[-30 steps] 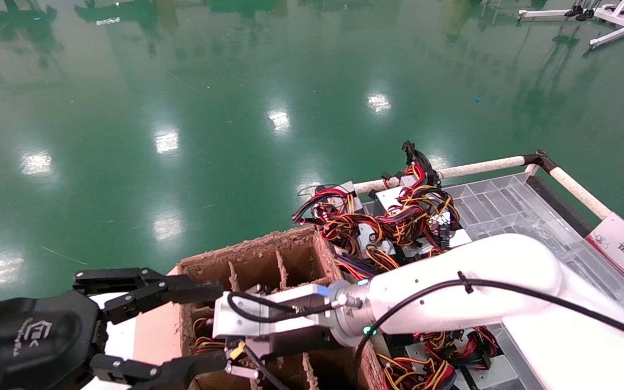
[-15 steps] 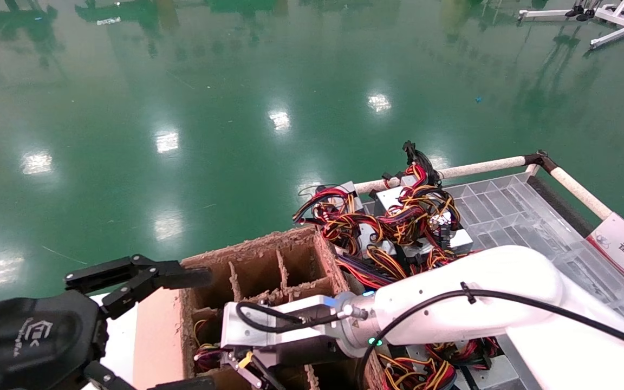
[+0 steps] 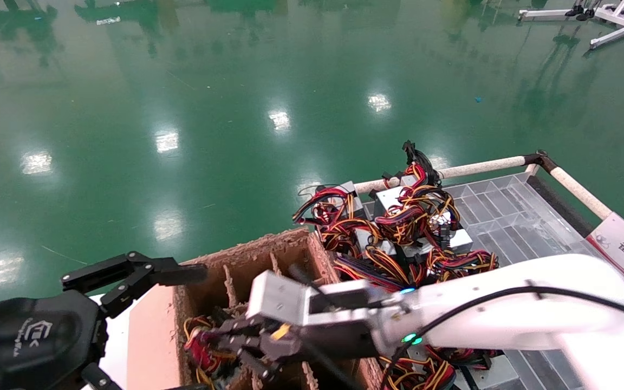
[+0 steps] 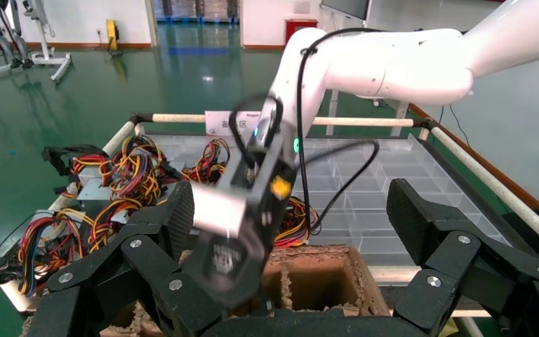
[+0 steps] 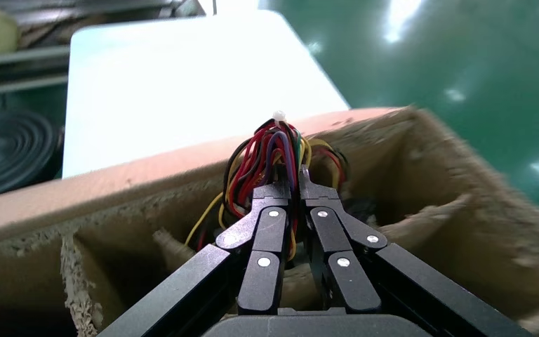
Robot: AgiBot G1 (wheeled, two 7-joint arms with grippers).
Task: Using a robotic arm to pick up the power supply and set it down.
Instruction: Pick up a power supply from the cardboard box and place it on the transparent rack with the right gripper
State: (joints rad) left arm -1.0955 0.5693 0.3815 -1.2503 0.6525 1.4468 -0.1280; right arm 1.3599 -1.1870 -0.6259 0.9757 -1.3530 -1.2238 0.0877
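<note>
Now power supply (image 5: 275, 151) wires within right pincer (image 5: 292, 191).

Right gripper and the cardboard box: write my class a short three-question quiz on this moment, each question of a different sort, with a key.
1. True or false: the right gripper is shut on a wire bundle.
2. Where is the left gripper? A) beside the divided cardboard box, open B) inside the clear tray
3. Fill in: the other power supplies lie piled on the ___ tray.

Key: 1 true; 2 A; 3 clear.
</note>
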